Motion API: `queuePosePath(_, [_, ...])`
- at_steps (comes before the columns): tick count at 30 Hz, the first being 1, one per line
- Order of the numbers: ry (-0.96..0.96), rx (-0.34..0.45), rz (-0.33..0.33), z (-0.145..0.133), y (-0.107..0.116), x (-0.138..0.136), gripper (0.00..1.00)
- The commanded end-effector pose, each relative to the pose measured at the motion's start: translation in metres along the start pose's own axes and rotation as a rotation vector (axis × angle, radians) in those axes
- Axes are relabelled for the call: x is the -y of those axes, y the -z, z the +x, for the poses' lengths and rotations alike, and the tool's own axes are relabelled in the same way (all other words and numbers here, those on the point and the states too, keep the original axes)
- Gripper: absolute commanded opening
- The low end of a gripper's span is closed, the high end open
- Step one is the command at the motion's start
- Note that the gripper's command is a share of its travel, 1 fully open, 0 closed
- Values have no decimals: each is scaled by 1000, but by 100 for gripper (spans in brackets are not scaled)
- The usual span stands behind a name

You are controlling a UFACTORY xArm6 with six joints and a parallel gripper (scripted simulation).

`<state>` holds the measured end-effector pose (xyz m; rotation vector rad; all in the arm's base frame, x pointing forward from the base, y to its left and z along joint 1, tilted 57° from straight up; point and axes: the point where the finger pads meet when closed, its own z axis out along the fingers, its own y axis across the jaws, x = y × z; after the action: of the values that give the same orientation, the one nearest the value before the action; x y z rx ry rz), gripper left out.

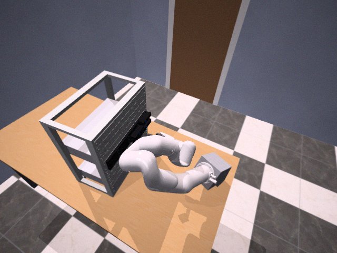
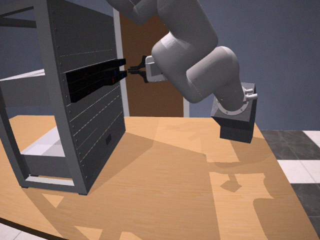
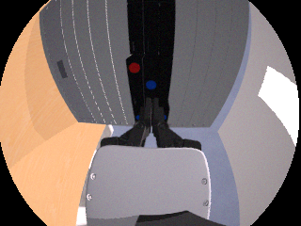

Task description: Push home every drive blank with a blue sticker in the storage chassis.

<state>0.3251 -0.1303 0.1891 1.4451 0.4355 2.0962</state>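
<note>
The grey rack (image 1: 119, 119) (image 2: 59, 103) stands on the wooden table (image 1: 32, 147) (image 2: 168, 167). Black drive blanks (image 1: 141, 124) (image 2: 93, 74) (image 3: 150, 32) stand out of its front. In the wrist view I see a red sticker (image 3: 134, 68) (image 2: 112, 81) and a blue sticker (image 3: 150, 85) (image 2: 115, 70), with two more blue stickers (image 3: 138, 117) (image 3: 165, 117) beside the fingers. My gripper (image 2: 131, 69) (image 3: 151, 105) is shut on nothing. Its tips point at the blanks' faces, close to the far end of the chassis, between the two near blue stickers. I cannot tell whether they touch.
The arm's base block (image 1: 216, 169) (image 2: 235, 121) sits on the table's right side. A brown door (image 1: 201, 46) is behind. The arm's elbow hangs close to the rack's front in the top view.
</note>
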Motion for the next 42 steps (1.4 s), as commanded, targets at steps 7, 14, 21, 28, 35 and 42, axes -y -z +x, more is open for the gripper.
queuePosePath(7, [2,1,-1,0,-42,-1,0])
queuePosePath(14, [2,1,-1,0,-48,-1,0])
queuePosePath(21, [2,1,-1,0,-48,-1,0])
queuePosePath(28, [2,1,-1,0,-53,-1,0])
queuePosePath(35, [2,1,-1,0,-58,-1,0])
queuePosePath(42, [2,1,-1,0,-58,-1,0])
